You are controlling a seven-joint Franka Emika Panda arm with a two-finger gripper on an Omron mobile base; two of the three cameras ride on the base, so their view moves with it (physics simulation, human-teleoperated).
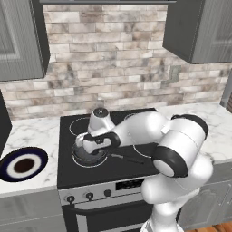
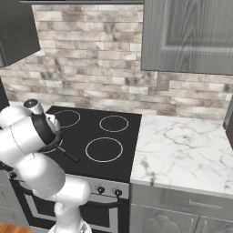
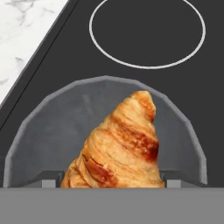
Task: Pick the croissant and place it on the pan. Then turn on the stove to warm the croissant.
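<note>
Croissant [image 3: 119, 146] lies inside the pan [image 3: 48, 131] at the stove's [image 1: 140, 115] seven-o'clock burner, the gripper [image 3: 109, 183] still closed on it, so letting go comes next and the front knobs [image 1: 89, 195] after that.

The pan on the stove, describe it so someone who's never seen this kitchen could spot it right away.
Find the black glass stove set between white marble counters. On its front-left burner, under the robot's hand, sits the pan, small, round and dark grey, with a thin black handle. A golden croissant lies over it, unlike the dark blue plate on the left counter.
</note>
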